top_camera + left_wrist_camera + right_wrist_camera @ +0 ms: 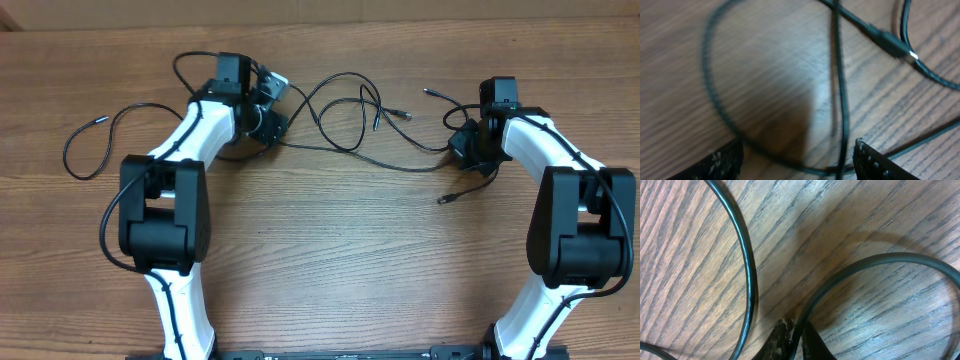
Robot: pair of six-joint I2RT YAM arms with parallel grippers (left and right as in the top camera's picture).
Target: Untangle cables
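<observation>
Across the far half of the table [320,250], the cables [340,148] lie loosely crossed. Your right gripper [792,340] is clamped on one cable; your left gripper [797,162] stands apart astride another. Separation seems underway: next, probably, close left and draw the two apart gently.

One brown wood-grain bench [340,260] carries two white-and-black jointed robot arms, the left arm [190,135] and the right arm [545,150]. Each ends in one black two-fingered pincer, the left pincer [799,162] and the right pincer [792,340]. The thin black cables [390,165] cannot be counted where they cross. Five small plug ends [405,115] show from overhead. The right wrist view shows three cable stretches.
</observation>
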